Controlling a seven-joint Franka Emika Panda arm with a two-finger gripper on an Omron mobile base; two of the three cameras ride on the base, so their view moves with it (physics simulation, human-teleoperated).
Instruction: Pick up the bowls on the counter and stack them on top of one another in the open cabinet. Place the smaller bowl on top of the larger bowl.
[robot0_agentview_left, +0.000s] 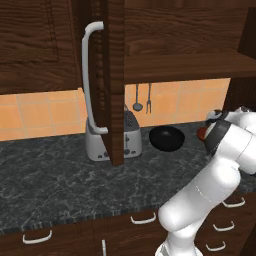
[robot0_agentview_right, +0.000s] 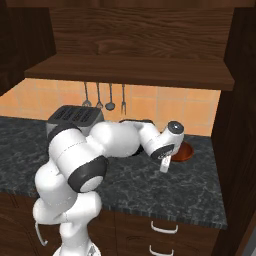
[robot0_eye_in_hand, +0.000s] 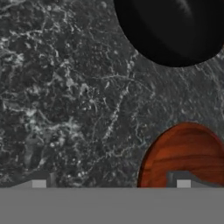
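The larger bowl (robot0_agentview_left: 166, 138), deep and glossy black, stands on the dark marbled counter (robot0_agentview_left: 50, 170) right of the toaster. The smaller reddish-brown bowl (robot0_agentview_right: 185, 151) sits just to its right, partly behind my arm. My gripper (robot0_agentview_right: 166, 165) hangs open low over the counter (robot0_agentview_right: 150, 185) beside the smaller bowl, holding nothing. In the hand view my gripper (robot0_eye_in_hand: 111, 183) straddles bare counter (robot0_eye_in_hand: 65, 87), with one fingertip (robot0_eye_in_hand: 183, 181) over the near rim of the smaller bowl (robot0_eye_in_hand: 188, 153). The larger bowl (robot0_eye_in_hand: 175, 30) lies further ahead. The cabinet shelf (robot0_agentview_right: 130, 70) overhead is bare.
A silver toaster (robot0_agentview_left: 112, 140) stands against the tiled wall, partly behind the open cabinet door (robot0_agentview_left: 115, 80) with its long curved handle (robot0_agentview_left: 90, 75). Utensils (robot0_agentview_right: 110, 100) hang under the shelf. A dark wood side panel (robot0_agentview_right: 235, 125) bounds the counter on the right.
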